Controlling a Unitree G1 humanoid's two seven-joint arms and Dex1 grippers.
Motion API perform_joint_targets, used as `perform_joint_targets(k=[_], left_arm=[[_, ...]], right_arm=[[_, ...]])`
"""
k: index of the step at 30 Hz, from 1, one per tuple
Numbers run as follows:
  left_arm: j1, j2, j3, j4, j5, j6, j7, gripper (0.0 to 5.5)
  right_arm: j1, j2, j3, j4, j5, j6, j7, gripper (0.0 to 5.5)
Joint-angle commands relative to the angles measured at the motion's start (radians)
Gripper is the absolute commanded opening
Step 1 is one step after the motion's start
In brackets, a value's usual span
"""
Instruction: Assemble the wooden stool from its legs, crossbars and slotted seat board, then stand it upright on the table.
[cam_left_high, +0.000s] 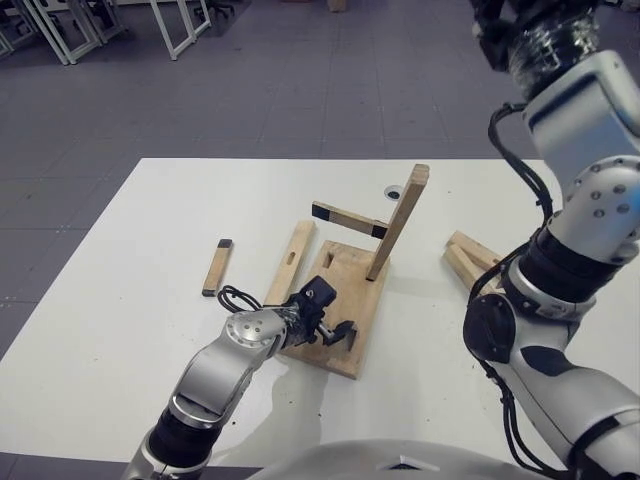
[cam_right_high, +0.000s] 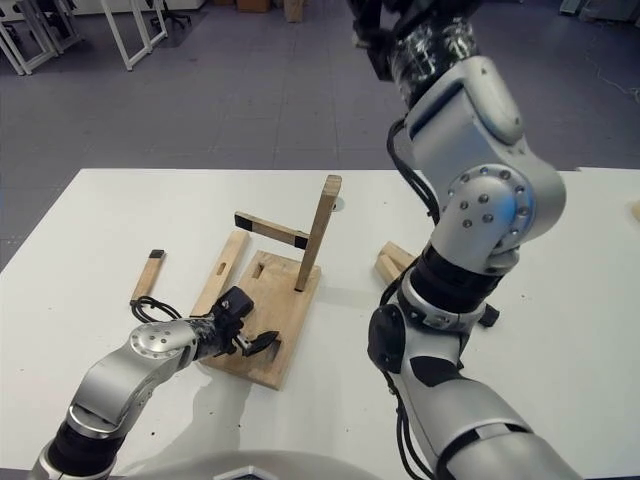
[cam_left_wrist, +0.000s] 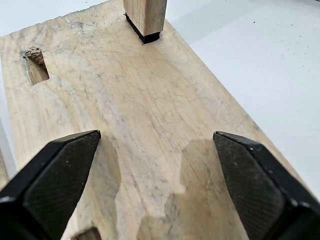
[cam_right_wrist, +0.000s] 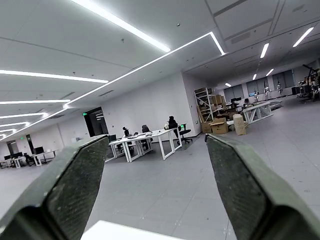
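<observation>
One seat board (cam_left_high: 345, 300) lies flat mid-counter (cam_left_high: 120, 300) with one leg (cam_left_high: 400, 220) and crossbar (cam_left_high: 348, 218) slotted upright, one loose leg (cam_left_high: 291, 260) and one short bar (cam_left_high: 217, 267) left, two pieces (cam_left_high: 468, 260) right, left end effector (cam_left_wrist: 156, 150) released just above its near end, right end effector (cam_right_wrist: 157, 145) released, aloft.

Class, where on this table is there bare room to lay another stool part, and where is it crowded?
Free: the table left of the short crossbar; the strip between seat board and stacked pieces. Crowded: around the seat board, with loose leg and left gripper.
</observation>
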Motion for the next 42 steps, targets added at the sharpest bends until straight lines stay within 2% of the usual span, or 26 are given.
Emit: perform_joint_targets(k=[1,4,6,11,15,17,20,24,29,34,42], left_arm=[[0.026,0.014,-0.021,0.044,-0.004,0.042,0.029,4.18],[0.018,0.013,-0.021,0.048,-0.015,0.042,0.038,4.18],[0.02,0.01,-0.02,0.048,-0.02,0.042,0.048,4.18],[0.033,-0.003,-0.02,0.042,-0.033,0.045,0.076,4.18],[0.034,-0.024,0.02,0.027,-0.055,0.055,0.089,4.18],[0.021,-0.051,0.083,0.0,-0.084,0.074,0.098,4.18],[-0.013,-0.076,0.23,-0.069,-0.139,0.144,0.097,4.18],[0.006,0.038,0.362,-0.074,-0.166,0.179,0.057,4.18],[0.074,0.192,0.405,0.003,-0.159,0.093,0.002,4.18],[0.16,0.313,0.422,0.049,-0.158,0.004,-0.05,4.18],[0.182,0.334,0.319,0.068,-0.138,-0.072,-0.046,4.18]], right_arm=[[0.259,0.069,0.138,0.049,-0.004,0.077,0.006,3.51],[0.394,0.089,0.198,0.102,-0.037,0.046,0.012,3.51],[0.395,0.095,0.19,0.099,-0.033,0.026,0.002,3.51],[0.188,0.094,0.036,0.055,0.064,-0.066,-0.046,3.51],[0.092,-0.002,-0.076,0.001,0.142,-0.065,-0.07,3.51],[0.166,-0.105,-0.106,-0.016,0.154,-0.022,-0.031,3.51],[0.48,-0.375,-0.101,-0.011,0.081,0.006,0.149,3.51],[0.829,-0.574,-0.08,0.054,-0.008,-0.097,0.385,3.51],[0.928,-0.668,-0.089,0.192,-0.077,-0.236,0.528,3.51],[1.003,-0.733,-0.046,0.27,-0.121,-0.326,0.667,3.51],[0.948,-0.818,0.036,0.483,-0.227,-0.496,0.809,3.51]])
